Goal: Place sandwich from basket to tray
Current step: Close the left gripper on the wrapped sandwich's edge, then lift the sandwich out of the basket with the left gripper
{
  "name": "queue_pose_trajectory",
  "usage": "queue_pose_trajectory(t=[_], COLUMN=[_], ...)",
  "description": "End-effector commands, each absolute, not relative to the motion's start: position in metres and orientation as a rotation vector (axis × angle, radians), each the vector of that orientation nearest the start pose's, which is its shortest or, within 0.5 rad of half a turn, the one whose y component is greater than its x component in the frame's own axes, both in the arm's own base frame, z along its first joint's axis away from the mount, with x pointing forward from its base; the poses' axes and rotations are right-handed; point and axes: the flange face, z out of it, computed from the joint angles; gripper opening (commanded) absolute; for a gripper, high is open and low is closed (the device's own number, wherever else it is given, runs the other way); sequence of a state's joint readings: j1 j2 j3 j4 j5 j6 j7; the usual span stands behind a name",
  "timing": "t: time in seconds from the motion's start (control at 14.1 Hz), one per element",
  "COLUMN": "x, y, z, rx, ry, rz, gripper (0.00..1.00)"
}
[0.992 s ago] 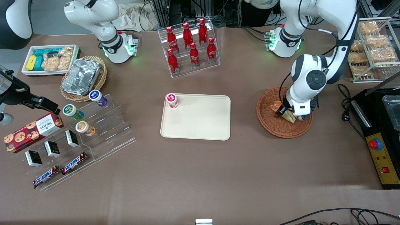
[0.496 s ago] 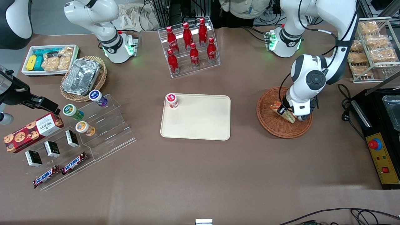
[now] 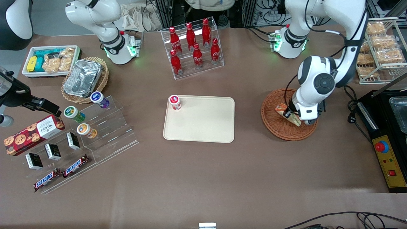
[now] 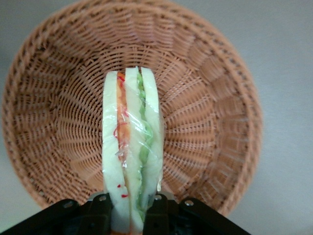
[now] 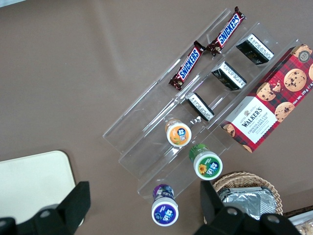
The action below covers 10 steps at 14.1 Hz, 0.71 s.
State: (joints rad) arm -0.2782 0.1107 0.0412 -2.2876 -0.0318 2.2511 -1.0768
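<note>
In the front view, the gripper [image 3: 294,117] holds the sandwich [image 3: 288,114] over the basket [image 3: 273,122]; the lift should clear the rim before crossing the bare brown tabletop [image 3: 203,178] to the tray [image 3: 203,122], avoiding its small jar [image 3: 175,102]. In the left wrist view, the fingers [image 4: 100,213] pinch the sandwich [image 4: 132,147] above the basket [image 4: 210,117].

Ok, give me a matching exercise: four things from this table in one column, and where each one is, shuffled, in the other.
Things:
1. sandwich
2. small red-and-white jar
3. foil container
4. gripper

Places:
A. in the lighter tan wicker basket
B. above the reddish-brown basket, shut on the sandwich
C. on a corner of the tray
D. between the fingers, over the reddish-brown basket

Pairs: 1-D, 2-C, 3-A, 4-B
</note>
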Motion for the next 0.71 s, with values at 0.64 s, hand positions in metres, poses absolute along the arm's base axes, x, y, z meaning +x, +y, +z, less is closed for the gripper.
queue_pose_trajectory(t=[0.64], x=[0.553], y=[-0.129], z=[0.505], rx=[-2.86], ry=[-0.988], rz=[0.314], gripper=[0.0])
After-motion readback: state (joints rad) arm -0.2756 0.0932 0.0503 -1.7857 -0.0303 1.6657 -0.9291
